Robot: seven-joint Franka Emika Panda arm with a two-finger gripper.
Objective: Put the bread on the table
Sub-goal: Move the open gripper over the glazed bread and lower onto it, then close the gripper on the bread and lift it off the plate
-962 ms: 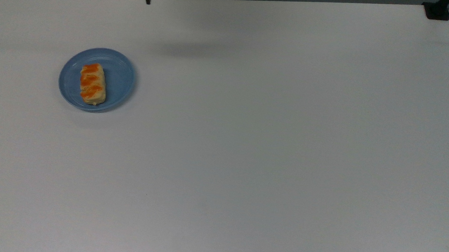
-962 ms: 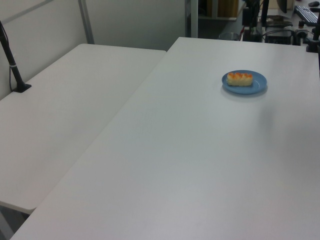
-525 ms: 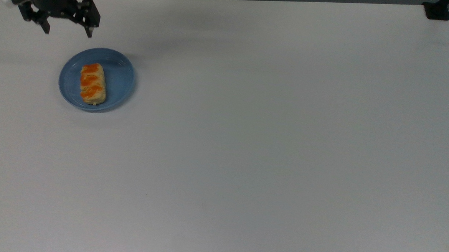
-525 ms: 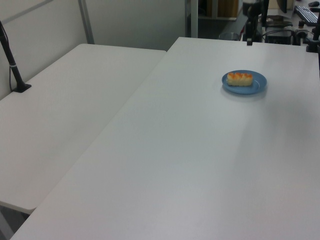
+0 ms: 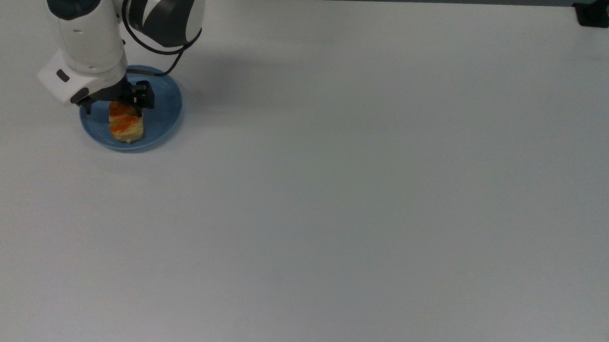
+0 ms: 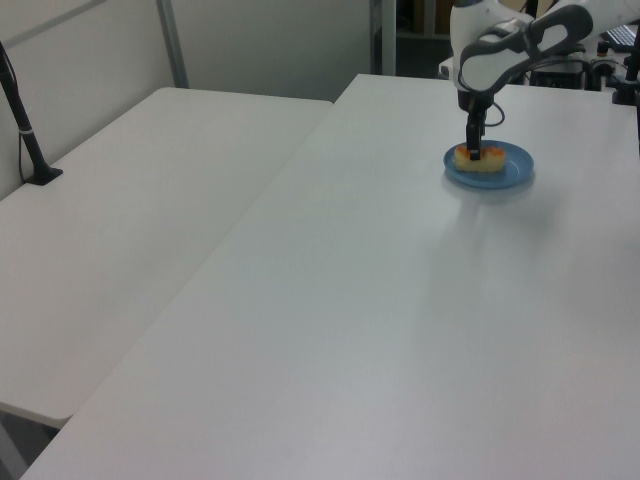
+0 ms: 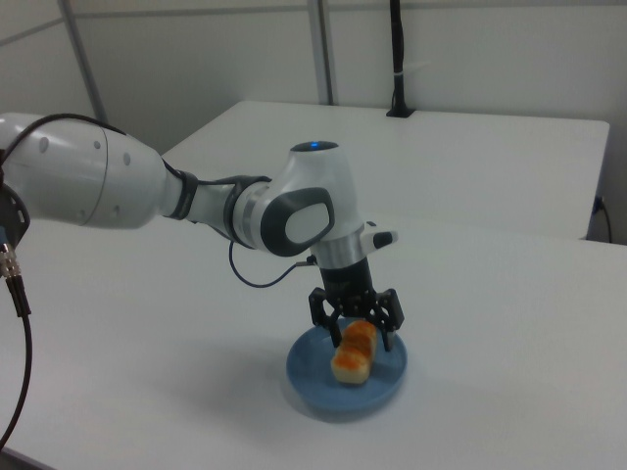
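The bread, a pale-yellow roll with orange patches, lies on the round blue plate at the top view's left, on the white table. My gripper is down over the roll's far end, open, one finger on each side. In the right view the gripper straddles the bread, both fingers standing a little apart from it above the plate. In the left view the gripper reaches down onto the bread on the plate. The arm hides the roll's far end in the top view.
My white arm leans in from the table's far edge over the plate. A black clamp sits at the top view's far right corner. A second white table with a black post adjoins in the left view.
The gripper has come in from the table's far edge and dropped onto the plate, now open around the bread. The bread and plate have not moved.
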